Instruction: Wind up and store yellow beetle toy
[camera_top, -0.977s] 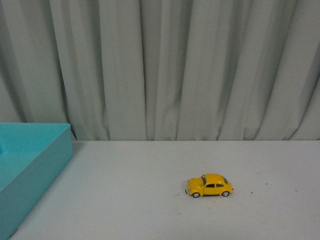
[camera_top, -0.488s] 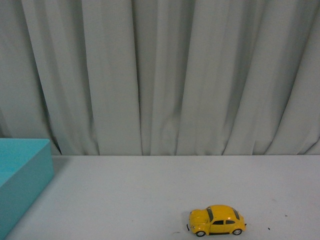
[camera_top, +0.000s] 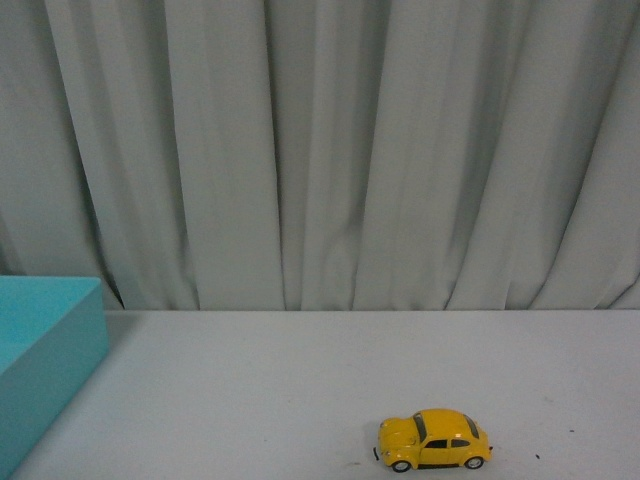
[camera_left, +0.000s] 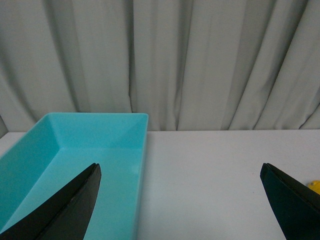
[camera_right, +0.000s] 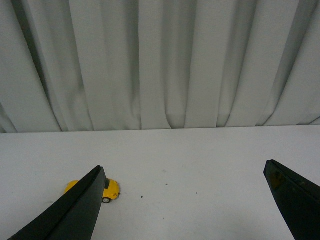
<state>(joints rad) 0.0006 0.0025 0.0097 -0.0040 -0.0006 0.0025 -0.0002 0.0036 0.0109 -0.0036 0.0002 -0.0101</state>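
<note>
1. Front view: The yellow beetle toy is glossy and round-backed, with dark windows and black wheels with silver hubs. It stands on its wheels on the smooth, matte white bench, near the close edge and right of centre. A turquoise box with flat, straight walls sits at the far left, well apart from the toy. A pale grey curtain hangs in soft vertical folds behind. Neither arm shows.
2. Left wrist view: The left tool is spread wide, its two black tapered fingers holding nothing. The box lies open beyond one finger, its inside smooth. A sliver of yellow shows beside the other finger.
3. Right wrist view: The right tool is likewise spread wide and holds nothing. The toy rests on the bench beyond, partly hidden behind one black finger. A few tiny dark specks dot the bench.
</note>
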